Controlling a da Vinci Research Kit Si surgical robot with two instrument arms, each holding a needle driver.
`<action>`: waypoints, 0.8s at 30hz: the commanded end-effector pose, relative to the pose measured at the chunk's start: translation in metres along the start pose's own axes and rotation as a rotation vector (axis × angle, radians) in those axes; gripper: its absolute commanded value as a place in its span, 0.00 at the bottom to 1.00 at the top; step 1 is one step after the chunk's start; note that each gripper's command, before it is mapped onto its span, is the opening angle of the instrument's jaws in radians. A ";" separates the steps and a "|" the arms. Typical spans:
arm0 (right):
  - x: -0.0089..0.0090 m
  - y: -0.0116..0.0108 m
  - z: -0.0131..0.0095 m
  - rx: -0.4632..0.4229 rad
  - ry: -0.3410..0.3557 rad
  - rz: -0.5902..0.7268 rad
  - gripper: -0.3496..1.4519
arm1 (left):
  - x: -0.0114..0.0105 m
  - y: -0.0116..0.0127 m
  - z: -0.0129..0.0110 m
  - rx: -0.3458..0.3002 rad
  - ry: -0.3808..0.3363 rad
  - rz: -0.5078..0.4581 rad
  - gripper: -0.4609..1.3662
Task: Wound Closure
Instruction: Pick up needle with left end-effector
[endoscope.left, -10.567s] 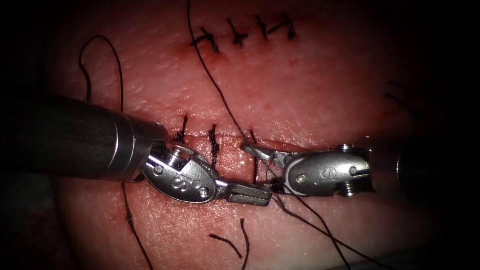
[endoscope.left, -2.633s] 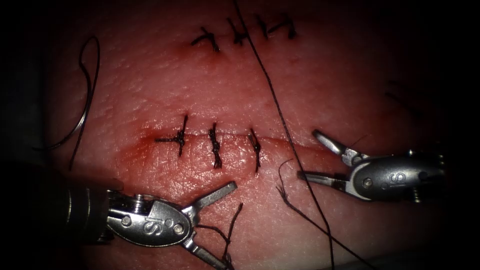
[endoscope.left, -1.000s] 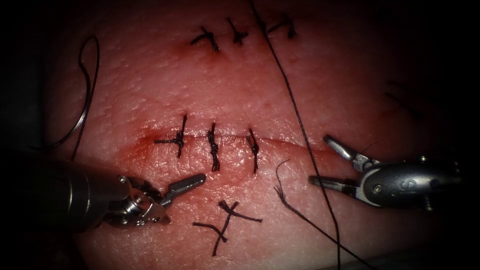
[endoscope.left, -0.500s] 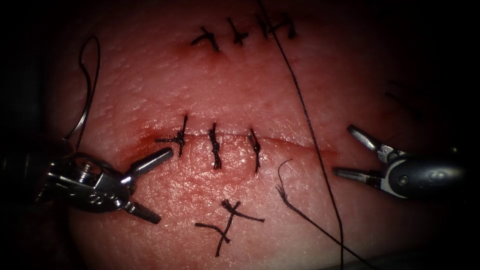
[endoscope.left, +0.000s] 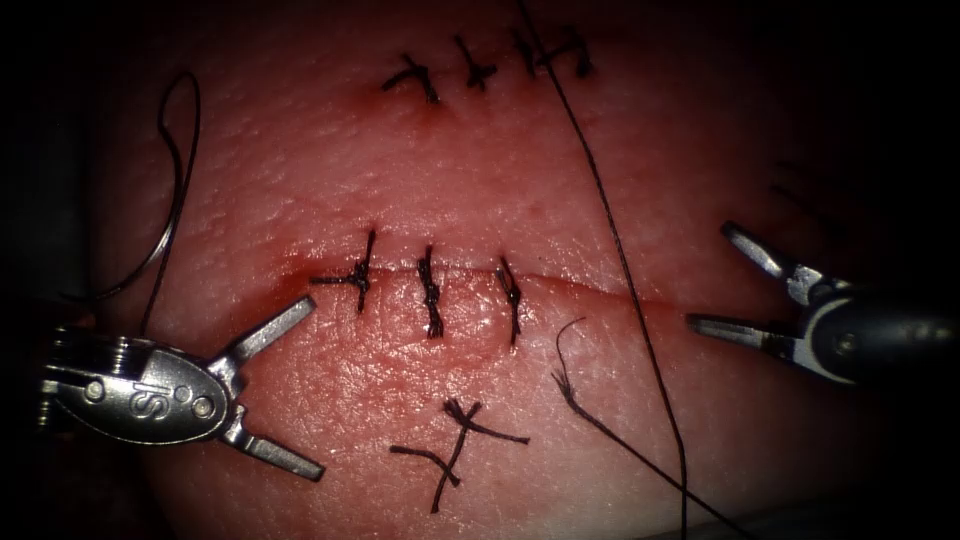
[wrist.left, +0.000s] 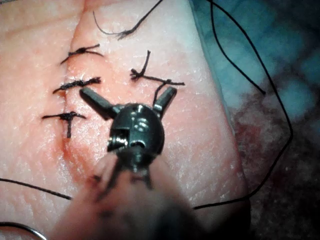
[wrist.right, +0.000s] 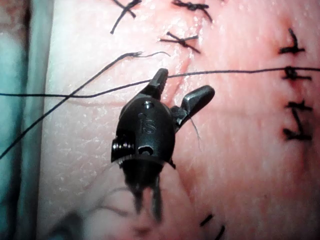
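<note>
The tissue carries a horizontal cut with three dark stitches across its left and middle part. My left tool hovers below the cut's left end, jaws spread wide and holding nothing; it appears as left tool near the stitches. My right tool stands off the cut's right end, jaws open and empty, also right tool. The curved needle lies free on the tissue at the far left, not in the tissue. A long thread runs top to bottom, left of the right tool.
A second row of finished stitches sits higher on the tissue. Cut ends of thread lie loose below the middle stitches. A frayed thread end trails off to the lower right. Red fluid stains the cut's left end.
The left tool has swung left and down, away from the stitches, with its jaws wide. The right tool has drawn back to the right. The cut thread ends lie still.
</note>
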 end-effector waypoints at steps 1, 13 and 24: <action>0.0000 -0.0003 0.0003 0.013 0.008 0.007 0.79 | 0.0000 0.0001 -0.0003 -0.011 0.003 -0.040 0.93; 0.0022 -0.0036 0.0039 0.047 0.090 0.041 0.80 | 0.0007 -0.0017 -0.0041 0.057 -0.023 -0.168 0.94; 0.0030 -0.0053 0.0064 0.073 0.123 0.043 0.79 | 0.0008 -0.0025 -0.0067 0.081 -0.002 -0.187 0.92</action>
